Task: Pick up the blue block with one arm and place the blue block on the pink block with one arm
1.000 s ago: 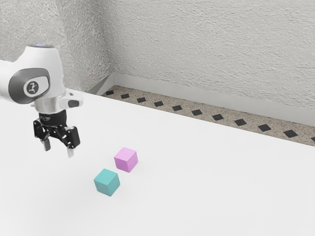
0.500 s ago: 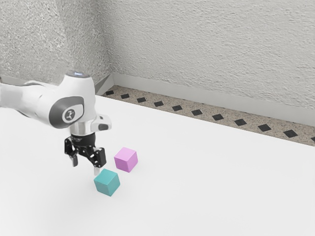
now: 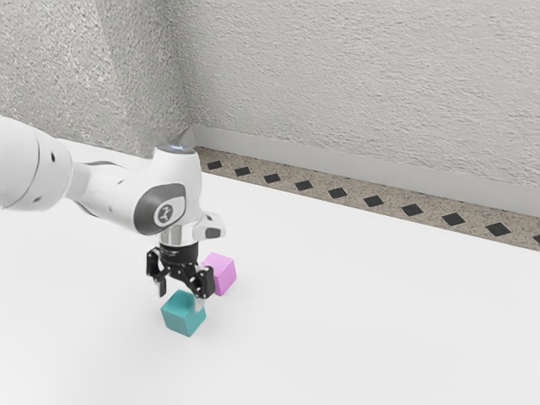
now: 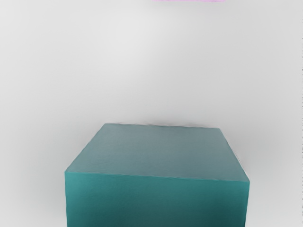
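The blue block [image 3: 182, 313], teal in colour, rests on the white table. My gripper [image 3: 179, 291] hangs open right above it, fingers spread and pointing down, just over the block's top. The pink block [image 3: 218, 272] sits on the table just behind the blue block toward the exterior view's right, partly covered by my hand. In the wrist view the blue block [image 4: 156, 175] lies close under the hand, and a sliver of the pink block [image 4: 188, 1] shows beyond it.
The white table [image 3: 354, 321] stretches wide around both blocks. Its far edge meets a speckled floor strip with black diamonds [image 3: 354, 190] below a grey textured wall [image 3: 354, 76].
My arm has swung toward the exterior view's right and come down, from well left of the blocks to directly above the blue block. Both blocks stayed put.
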Available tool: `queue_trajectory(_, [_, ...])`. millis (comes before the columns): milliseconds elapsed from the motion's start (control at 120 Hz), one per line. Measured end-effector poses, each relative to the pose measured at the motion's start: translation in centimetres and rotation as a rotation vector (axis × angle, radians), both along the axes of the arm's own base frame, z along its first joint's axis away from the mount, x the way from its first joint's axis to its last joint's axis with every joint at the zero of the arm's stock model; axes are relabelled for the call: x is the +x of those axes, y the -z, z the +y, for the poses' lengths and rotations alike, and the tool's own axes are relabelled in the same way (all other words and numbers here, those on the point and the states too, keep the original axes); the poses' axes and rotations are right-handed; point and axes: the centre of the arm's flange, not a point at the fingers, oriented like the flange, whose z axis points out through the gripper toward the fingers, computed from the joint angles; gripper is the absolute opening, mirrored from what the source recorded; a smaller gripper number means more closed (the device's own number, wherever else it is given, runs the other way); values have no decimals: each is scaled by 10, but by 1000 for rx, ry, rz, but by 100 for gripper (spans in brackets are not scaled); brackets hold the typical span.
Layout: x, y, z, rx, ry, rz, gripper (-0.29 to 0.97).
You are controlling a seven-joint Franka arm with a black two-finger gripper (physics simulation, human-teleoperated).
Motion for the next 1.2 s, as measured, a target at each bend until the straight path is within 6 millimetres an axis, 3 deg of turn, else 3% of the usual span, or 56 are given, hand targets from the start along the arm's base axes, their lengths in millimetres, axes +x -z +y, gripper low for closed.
queue_trajectory(108, [9, 10, -11, 4, 15, 1, 68])
queue_trajectory(558, [10, 53, -8, 11, -14, 60, 69])
queue_trajectory(758, [10, 57, -5, 13, -28, 60, 63])
queue_trajectory(808, [12, 53, -6, 19, -26, 51, 62])
queue_trajectory(1000, [23, 30, -14, -7, -20, 2, 41])
queue_trajectory(1200, [51, -29, -23, -46, 15, -81, 36])
